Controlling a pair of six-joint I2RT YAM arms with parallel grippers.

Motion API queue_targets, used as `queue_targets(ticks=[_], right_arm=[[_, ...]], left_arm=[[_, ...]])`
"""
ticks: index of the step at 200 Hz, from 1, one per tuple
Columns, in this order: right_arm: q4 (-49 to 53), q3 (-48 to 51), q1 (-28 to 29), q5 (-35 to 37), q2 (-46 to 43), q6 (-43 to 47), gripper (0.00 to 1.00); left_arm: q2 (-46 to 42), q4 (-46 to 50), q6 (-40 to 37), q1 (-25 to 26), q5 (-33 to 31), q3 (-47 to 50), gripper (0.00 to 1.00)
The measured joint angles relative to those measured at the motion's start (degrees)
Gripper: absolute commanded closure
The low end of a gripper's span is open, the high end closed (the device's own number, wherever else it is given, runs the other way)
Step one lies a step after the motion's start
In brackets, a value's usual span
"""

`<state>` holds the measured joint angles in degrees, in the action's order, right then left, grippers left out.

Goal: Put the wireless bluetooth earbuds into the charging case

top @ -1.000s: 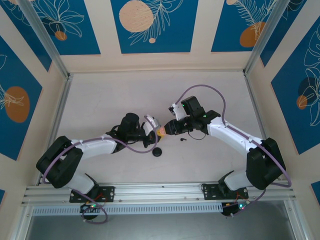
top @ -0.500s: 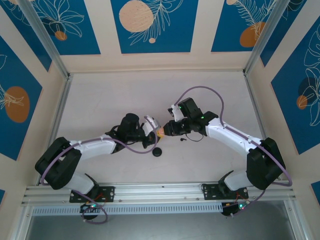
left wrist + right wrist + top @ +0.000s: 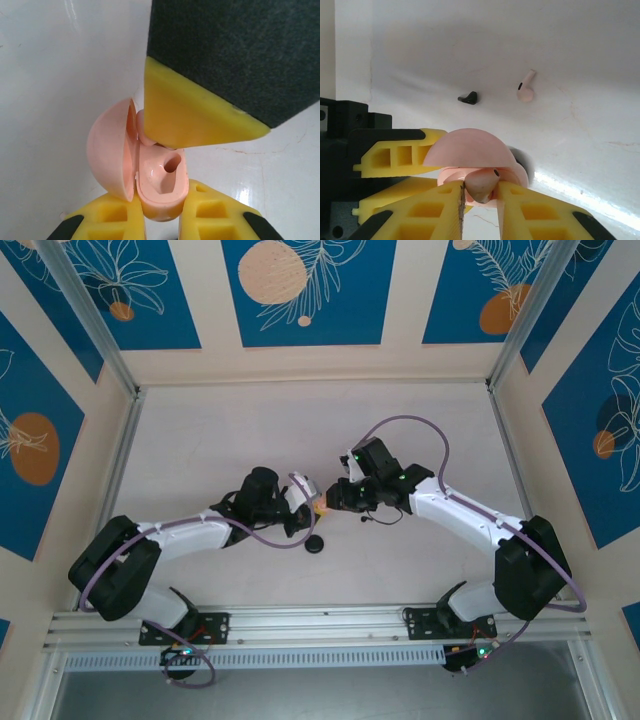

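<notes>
Two grippers meet in the overhead view, the left gripper (image 3: 312, 506) close to the right gripper (image 3: 334, 498), with a black case (image 3: 315, 544) near them. In the left wrist view, the left gripper is clamped tight on the base of the open pink case (image 3: 160, 185). In the right wrist view, the right gripper pinches a pink earbud (image 3: 481, 186) at that case, while a black earbud (image 3: 468, 98) and a second pink earbud (image 3: 525, 90) lie beyond.

Saw glossy, smooth pink plastic on charging case (image 3: 112, 150) and earbud (image 3: 481, 186); matt yellow plastic on left end effector fingers (image 3: 210, 215); faint sheen on white desk (image 3: 50, 75).
</notes>
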<state>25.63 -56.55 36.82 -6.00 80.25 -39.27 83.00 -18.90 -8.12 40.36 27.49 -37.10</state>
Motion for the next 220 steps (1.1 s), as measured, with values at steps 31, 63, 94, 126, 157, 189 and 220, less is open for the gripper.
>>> queue_targets(ticks=[31,63,94,126,157,189,220], right_arm=[[1.0,0.0,0.0,1.1,-1.0,-1.5,0.71],[1.0,0.0,0.0,1.1,-2.1,-1.9,0.67],[0.9,0.1,0.0,0.9,-3.7,-2.1,0.66],[0.8,0.1,-0.8,-0.7,-5.9,-2.1,0.68],[0.6,0.1,-3.1,-3.0,-6.2,-1.6,0.71],[0.6,0.1,-4.2,-4.5,-5.4,-1.2,0.7],[0.6,0.1,-4.2,-5.2,-3.7,-1.1,0.68]], left_arm=[[-0.1,0.0,0.0,0.1,-0.2,0.0,0.91],[-0.1,-0.1,0.0,0.1,-0.1,0.0,0.91],[-0.1,-0.2,0.0,0.1,-0.1,0.0,0.91],[-0.1,-0.3,0.0,0.1,-0.1,0.0,0.91],[-0.1,-0.3,0.0,0.1,-0.1,0.0,0.91],[-0.1,-0.3,0.0,0.1,-0.1,0.0,0.91],[-0.1,-0.4,0.0,0.1,-0.1,0.0,0.9]])
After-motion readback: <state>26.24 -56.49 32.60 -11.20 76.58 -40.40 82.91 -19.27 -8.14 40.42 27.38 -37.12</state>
